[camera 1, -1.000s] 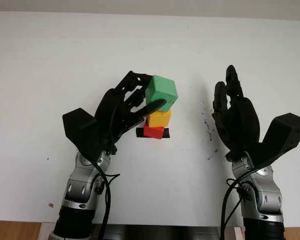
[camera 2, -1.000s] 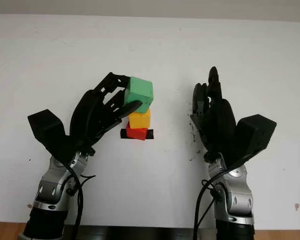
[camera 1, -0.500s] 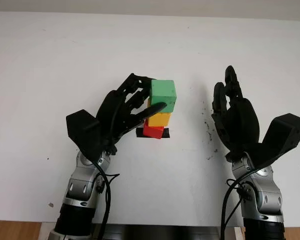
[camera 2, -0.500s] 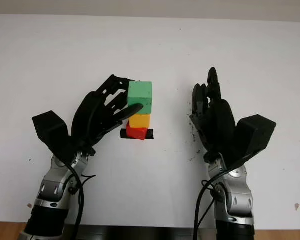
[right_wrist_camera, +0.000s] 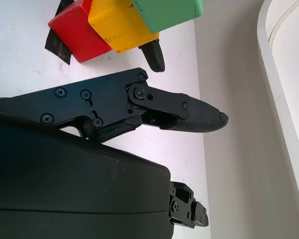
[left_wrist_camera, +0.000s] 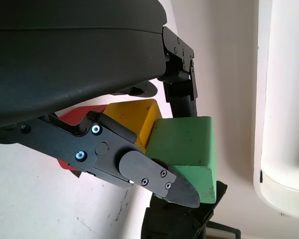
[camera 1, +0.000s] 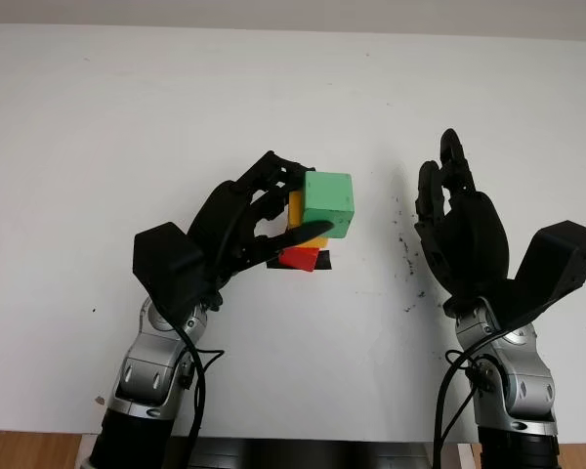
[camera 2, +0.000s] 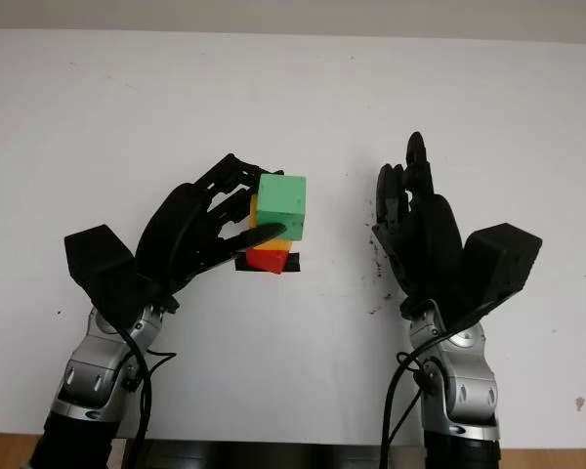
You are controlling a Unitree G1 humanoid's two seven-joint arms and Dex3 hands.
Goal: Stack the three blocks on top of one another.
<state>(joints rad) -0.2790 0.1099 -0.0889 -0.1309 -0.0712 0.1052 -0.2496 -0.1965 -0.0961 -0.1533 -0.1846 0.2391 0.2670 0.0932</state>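
Head camera: the left hand (camera 1: 249, 220) grips the green block (camera 1: 328, 203) atop the yellow block (camera 1: 296, 207) and red block (camera 1: 299, 259) on black tape (camera 1: 321, 262); the right hand (camera 1: 464, 230) hovers open nearby. Left wrist: fingers (left_wrist_camera: 157, 174) clamp green. Right wrist: the stack leans.

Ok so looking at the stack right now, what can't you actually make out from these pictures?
- Whether the green block sits flat on the yellow block: in the eye views, the left hand and the green block hide the joint.
- Most of the yellow block and part of the red block in the eye views: covered by the green block and the left hand's fingers.
- The black tape outline: the red block covers it.
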